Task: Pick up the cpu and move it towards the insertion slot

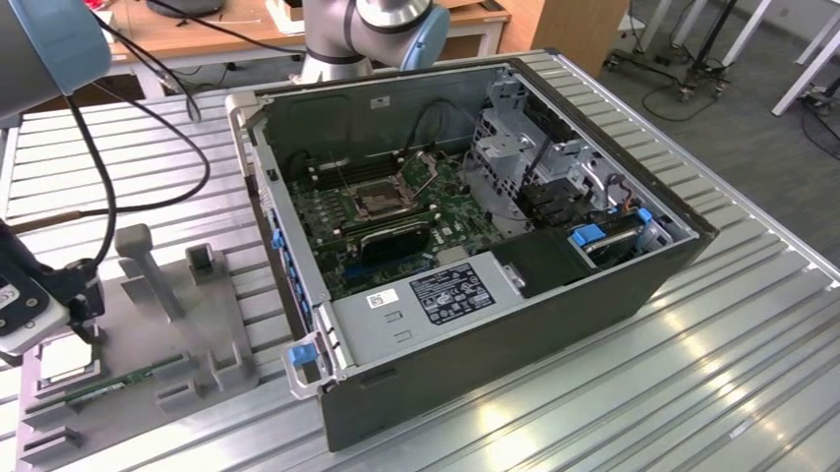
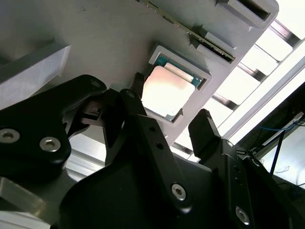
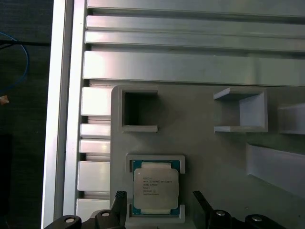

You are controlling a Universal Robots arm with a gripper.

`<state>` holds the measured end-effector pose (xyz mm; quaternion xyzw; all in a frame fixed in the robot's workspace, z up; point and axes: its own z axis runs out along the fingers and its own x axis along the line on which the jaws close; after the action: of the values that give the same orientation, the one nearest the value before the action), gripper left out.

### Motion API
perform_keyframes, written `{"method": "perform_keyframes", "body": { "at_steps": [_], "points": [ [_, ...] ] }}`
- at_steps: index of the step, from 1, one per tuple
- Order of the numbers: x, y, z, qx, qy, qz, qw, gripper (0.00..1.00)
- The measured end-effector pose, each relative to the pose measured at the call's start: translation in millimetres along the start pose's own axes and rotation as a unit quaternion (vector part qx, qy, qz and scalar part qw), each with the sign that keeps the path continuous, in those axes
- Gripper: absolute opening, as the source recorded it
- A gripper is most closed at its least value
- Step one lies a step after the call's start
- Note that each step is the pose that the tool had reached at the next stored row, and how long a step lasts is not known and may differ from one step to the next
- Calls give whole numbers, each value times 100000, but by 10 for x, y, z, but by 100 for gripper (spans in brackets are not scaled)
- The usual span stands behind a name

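Observation:
The cpu (image 3: 156, 187) is a flat silvery square lying in a shallow pocket of the grey fixture (image 3: 214, 157). It also shows as a pale square in the second wrist view (image 2: 167, 90) and in the exterior view (image 1: 63, 371). My gripper (image 3: 158, 196) hovers just above it, open, with one black finger on each side of the chip and a gap to each; in the exterior view the gripper (image 1: 87, 329) is at the far left. The insertion slot (image 1: 374, 200), a silver-framed socket, sits on the motherboard inside the open computer case (image 1: 525, 315).
A green memory stick (image 1: 125, 383) lies in the fixture (image 1: 197, 324) beside the chip, and grey upright holders (image 1: 145, 265) rise from it. The case wall (image 1: 282, 246) stands between fixture and socket. Black cables (image 1: 145, 147) trail over the ribbed metal table (image 1: 683, 393).

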<state>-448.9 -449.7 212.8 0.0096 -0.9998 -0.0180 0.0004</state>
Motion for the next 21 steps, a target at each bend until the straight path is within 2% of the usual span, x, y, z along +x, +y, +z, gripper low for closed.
{"method": "perform_keyframes", "body": {
  "at_steps": [5,14,21],
  "points": [
    [1,-1,28,6,11,0,100000,65],
    [0,-1,36,0,1,0,100000,65],
    [0,-4,103,2,3,1,100000,65]
  ]
}}
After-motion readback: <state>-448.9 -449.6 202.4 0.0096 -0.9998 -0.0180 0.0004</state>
